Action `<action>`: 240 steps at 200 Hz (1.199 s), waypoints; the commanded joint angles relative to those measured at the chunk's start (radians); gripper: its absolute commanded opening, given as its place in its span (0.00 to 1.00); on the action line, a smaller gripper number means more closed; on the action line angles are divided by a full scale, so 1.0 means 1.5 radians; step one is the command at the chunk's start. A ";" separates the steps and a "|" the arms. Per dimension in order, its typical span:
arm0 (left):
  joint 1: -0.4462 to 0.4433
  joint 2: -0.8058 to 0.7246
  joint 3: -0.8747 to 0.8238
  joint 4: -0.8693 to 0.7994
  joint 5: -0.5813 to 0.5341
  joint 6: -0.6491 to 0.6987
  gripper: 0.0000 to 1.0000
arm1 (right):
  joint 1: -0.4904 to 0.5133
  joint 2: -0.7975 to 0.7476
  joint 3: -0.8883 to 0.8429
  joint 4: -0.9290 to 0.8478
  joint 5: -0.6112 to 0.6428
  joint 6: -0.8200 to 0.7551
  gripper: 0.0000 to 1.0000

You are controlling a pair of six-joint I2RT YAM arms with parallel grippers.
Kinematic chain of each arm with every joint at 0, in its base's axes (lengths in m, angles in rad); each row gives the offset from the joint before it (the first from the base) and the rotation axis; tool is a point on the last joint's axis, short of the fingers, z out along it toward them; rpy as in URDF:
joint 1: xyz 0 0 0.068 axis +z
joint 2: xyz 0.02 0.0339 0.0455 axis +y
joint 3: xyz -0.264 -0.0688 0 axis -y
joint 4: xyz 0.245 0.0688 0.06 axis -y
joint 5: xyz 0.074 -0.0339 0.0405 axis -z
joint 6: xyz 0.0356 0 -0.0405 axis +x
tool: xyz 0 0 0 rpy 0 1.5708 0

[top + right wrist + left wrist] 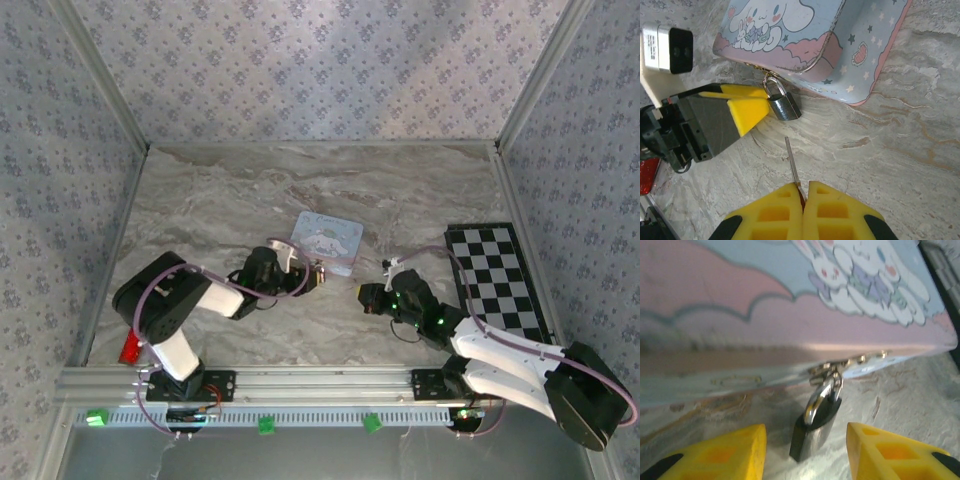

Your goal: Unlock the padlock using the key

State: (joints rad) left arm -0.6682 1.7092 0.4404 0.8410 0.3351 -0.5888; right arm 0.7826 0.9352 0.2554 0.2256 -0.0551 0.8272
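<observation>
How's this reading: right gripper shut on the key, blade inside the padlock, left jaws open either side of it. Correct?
No. The key blade is not inside the padlock: the right wrist view shows its tip short of the lock, bare table between. Rest stands: right gripper shut on the key, left gripper open either side of the padlock.

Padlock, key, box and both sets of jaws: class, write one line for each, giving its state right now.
Box: lid shut.
Padlock: shackle closed, hanging from the box.
Key: gripped, blade aimed towards the padlock, not inserted.
Left jaws: open, one either side of the padlock, not touching it.
Right jaws: shut on the key.
</observation>
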 commanded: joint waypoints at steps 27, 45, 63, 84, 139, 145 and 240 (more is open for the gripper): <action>0.008 0.063 0.028 0.087 0.033 -0.013 0.45 | 0.005 -0.011 0.019 -0.004 0.020 0.008 0.00; 0.006 0.065 0.038 0.068 0.040 -0.013 0.44 | 0.005 -0.016 0.021 -0.011 0.022 0.006 0.00; 0.005 0.070 0.042 0.068 0.045 -0.017 0.43 | 0.004 -0.014 0.025 -0.014 0.021 0.003 0.00; 0.002 0.086 0.053 0.070 0.059 -0.018 0.42 | 0.004 -0.012 0.026 -0.009 0.022 0.005 0.00; -0.011 0.103 0.073 0.058 0.063 -0.016 0.35 | 0.004 -0.011 0.027 -0.010 0.022 0.005 0.00; -0.012 0.102 0.073 0.055 0.062 -0.016 0.34 | 0.004 -0.011 0.029 -0.012 0.021 0.004 0.00; -0.013 0.080 0.075 0.046 0.056 -0.048 0.13 | 0.009 0.019 0.027 0.006 0.005 0.014 0.00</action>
State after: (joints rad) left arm -0.6811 1.8492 0.5407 0.9394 0.4122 -0.6407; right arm 0.7856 0.9417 0.2684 0.2153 -0.0406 0.8276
